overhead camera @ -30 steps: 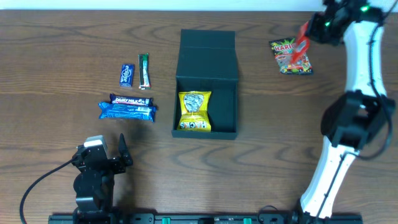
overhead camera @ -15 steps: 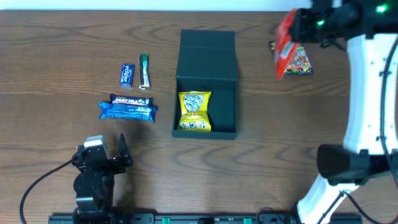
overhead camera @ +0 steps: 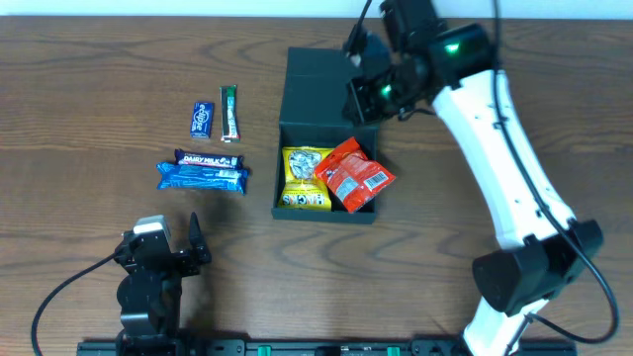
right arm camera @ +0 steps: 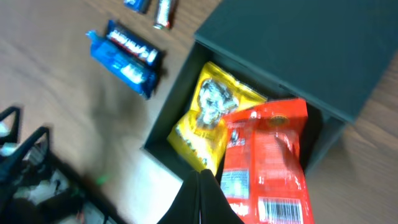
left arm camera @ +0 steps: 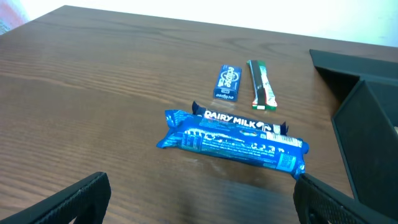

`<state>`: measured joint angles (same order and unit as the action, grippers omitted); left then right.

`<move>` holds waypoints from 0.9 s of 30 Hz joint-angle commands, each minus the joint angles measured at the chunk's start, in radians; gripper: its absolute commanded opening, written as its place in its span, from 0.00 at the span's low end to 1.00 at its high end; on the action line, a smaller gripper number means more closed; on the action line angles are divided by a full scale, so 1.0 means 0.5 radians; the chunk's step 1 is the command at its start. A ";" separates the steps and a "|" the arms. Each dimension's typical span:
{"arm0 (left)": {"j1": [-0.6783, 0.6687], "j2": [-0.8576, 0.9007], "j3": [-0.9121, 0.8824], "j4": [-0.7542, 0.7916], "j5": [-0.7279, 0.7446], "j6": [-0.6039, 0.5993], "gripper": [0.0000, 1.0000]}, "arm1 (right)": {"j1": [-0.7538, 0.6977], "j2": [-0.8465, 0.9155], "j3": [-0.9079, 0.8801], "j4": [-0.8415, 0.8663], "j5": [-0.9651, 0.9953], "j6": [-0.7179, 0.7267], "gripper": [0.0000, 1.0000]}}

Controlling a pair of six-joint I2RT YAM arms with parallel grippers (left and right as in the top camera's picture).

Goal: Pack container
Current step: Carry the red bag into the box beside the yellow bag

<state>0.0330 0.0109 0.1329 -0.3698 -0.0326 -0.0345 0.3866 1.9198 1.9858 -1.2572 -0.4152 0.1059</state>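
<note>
The dark teal container (overhead camera: 326, 216) lies open in the middle of the table, its flap lid (overhead camera: 321, 94) folded back. A yellow snack packet (overhead camera: 305, 178) lies inside. A red snack packet (overhead camera: 358, 175) sits tilted over the yellow one and the right wall. My right gripper (overhead camera: 364, 99) hovers above the lid, apart from the red packet. In the right wrist view its fingers (right arm camera: 202, 174) are pressed together, with the red packet (right arm camera: 267, 155) and the yellow packet (right arm camera: 208, 118) beyond them in the container (right arm camera: 171, 134). My left gripper (overhead camera: 173, 242) is open and empty at the front left; it also shows in the left wrist view (left arm camera: 199, 199).
A blue Dairy Milk bar (overhead camera: 181, 156) lies left of the container, also in the left wrist view (left arm camera: 233, 140). A small blue packet (overhead camera: 202, 119) and a green stick packet (overhead camera: 229, 112) lie behind it. The right arm crosses the back right of the table.
My right arm swung from the back right corner to above the container lid. The red packet left the gripper and now rests in the container. The left arm has not moved.
</note>
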 commanded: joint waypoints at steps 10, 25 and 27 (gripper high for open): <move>0.010 -0.013 -0.040 -0.016 -0.001 -0.028 0.95 | 0.038 -0.024 -0.240 0.002 0.703 0.043 0.34; 0.010 -0.013 -0.040 -0.016 -0.001 -0.028 0.95 | -0.237 -0.020 -0.711 -0.020 0.292 -0.229 0.60; 0.010 -0.013 -0.040 -0.016 -0.001 -0.028 0.95 | -0.237 -0.020 -0.768 0.012 0.256 -0.230 0.59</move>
<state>0.0330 0.0109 0.1329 -0.3702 -0.0326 -0.0345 0.2596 1.9213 1.6314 -1.2636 -0.2363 0.0265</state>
